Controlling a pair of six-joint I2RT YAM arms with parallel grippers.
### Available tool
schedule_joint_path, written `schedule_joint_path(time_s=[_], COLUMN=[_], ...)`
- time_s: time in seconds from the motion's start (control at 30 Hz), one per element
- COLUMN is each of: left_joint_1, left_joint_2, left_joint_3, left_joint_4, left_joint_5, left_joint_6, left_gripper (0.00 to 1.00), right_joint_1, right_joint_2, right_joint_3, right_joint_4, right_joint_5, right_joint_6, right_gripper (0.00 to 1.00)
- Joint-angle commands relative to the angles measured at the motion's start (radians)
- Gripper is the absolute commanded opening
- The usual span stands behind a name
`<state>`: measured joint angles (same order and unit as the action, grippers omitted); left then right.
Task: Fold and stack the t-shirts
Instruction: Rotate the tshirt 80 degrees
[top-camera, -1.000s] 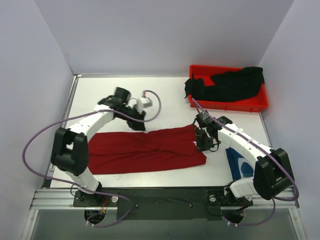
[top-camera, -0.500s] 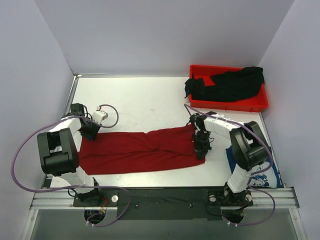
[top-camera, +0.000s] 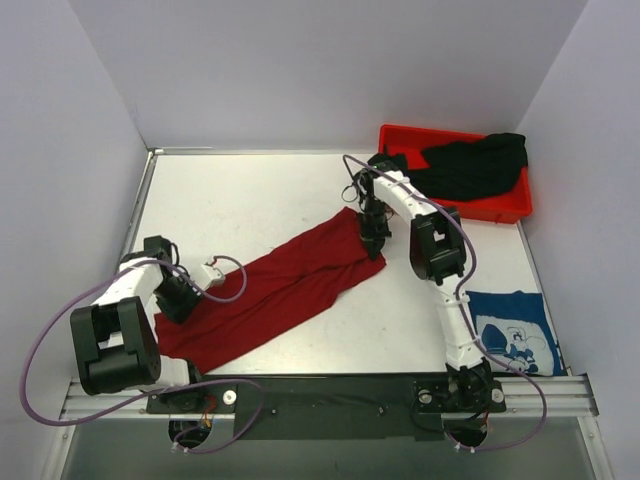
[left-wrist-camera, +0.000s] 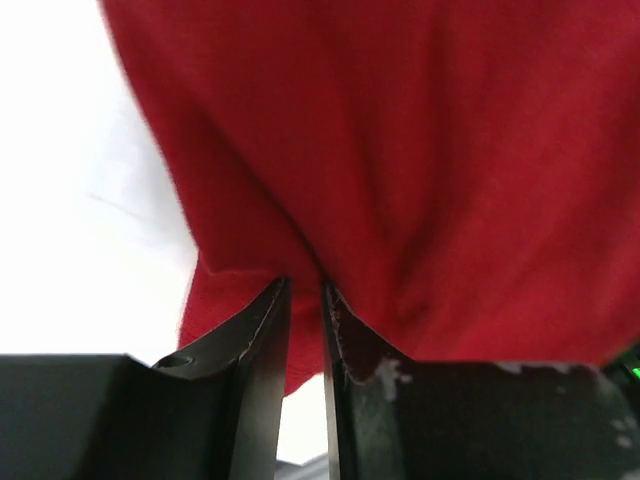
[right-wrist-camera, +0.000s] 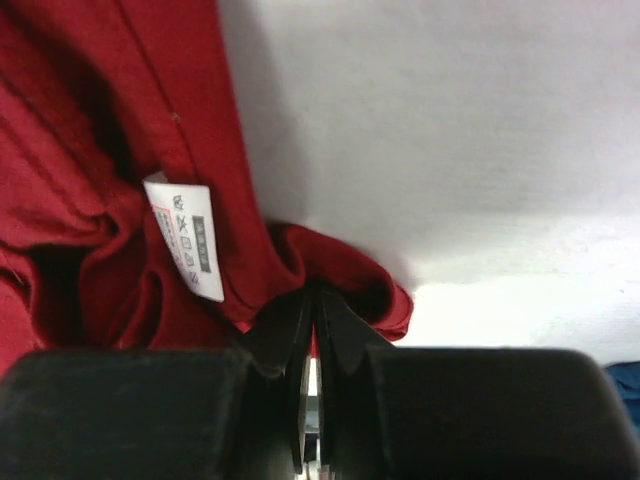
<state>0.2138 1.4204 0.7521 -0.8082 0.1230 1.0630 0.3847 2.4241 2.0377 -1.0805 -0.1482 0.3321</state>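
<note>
**Top external view**
- Dark red t-shirt (top-camera: 280, 290): drawn out as a long diagonal band across the worktop (top-camera: 240, 200). It runs from beside the near left corner up towards the far right corner. Its middle rests on the surface.
- My left end effector (top-camera: 178, 300): at the band's near-left end, close to the left edge. Its grip is not readable from here.
- My right end effector (top-camera: 372, 238): at the band's far-right end, near the tray.
- Black t-shirt (top-camera: 470, 168): bunched in the red tray (top-camera: 490, 213) at the far right corner, with part of it draped over the tray's left rim.
- Blue t-shirt (top-camera: 505, 335), white print: lying flat at the near right corner, well apart from the red band.

**Left wrist view**
- Left end effector (left-wrist-camera: 305, 285): fingers drawn nearly together, only a thin slit between them, over the dark red t-shirt (left-wrist-camera: 400, 150). The cloth fans out beyond the tips and fills most of the view.
- Worktop (left-wrist-camera: 80, 200): white, showing at the left.

**Right wrist view**
- Right end effector (right-wrist-camera: 312, 295): fingers pressed tight together, clamping a small fold of the dark red t-shirt (right-wrist-camera: 70, 150).
- Care label (right-wrist-camera: 190, 235): white, sewn to the cloth, just left of the clamped fold.
- Worktop (right-wrist-camera: 450, 120): bare beyond the fold.
</note>
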Motion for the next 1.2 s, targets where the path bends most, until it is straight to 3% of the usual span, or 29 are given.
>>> schedule_joint_path(time_s=[0.0,0.13,0.3,0.4,0.6,0.83,1.03,1.17], left_joint_1=[0.002,0.002,0.001,0.002,0.002,0.001,0.002,0.002], left_joint_2=[-0.061,-0.072,-0.048,-0.028,0.011,0.002,-0.005,-0.009], left_joint_3=[0.042,0.119,0.188,0.216,0.236,0.213,0.211,0.213], left_joint_4=[-0.334,-0.399,-0.382,-0.372,-0.330,-0.313,-0.310,-0.310], left_joint_5=[-0.008,0.018,0.090,0.095,0.072,0.061,0.056,0.058], left_joint_6=[0.109,0.083,0.037,0.018,-0.005,0.012,0.008,0.000], left_gripper=[0.29,0.33,0.44,0.48,0.49,0.49,0.49,0.49], right_joint_1=[-0.056,-0.049,-0.047,-0.050,-0.059,-0.098,-0.104,-0.070], right_joint_2=[0.033,-0.130,-0.390,-0.489,-0.508,-0.387,-0.364,-0.420], right_joint_3=[0.246,0.153,-0.237,-0.359,-0.536,-0.493,-0.525,-0.618], right_joint_4=[0.133,0.212,0.372,0.418,0.496,0.521,0.612,0.631], right_joint_5=[0.068,0.105,0.111,0.082,-0.001,-0.126,-0.507,-0.582], right_joint_6=[-0.010,-0.036,-0.033,0.004,0.044,-0.014,-0.001,-0.010], right_gripper=[0.00,0.00,0.12,0.19,0.19,0.25,0.34,0.39])
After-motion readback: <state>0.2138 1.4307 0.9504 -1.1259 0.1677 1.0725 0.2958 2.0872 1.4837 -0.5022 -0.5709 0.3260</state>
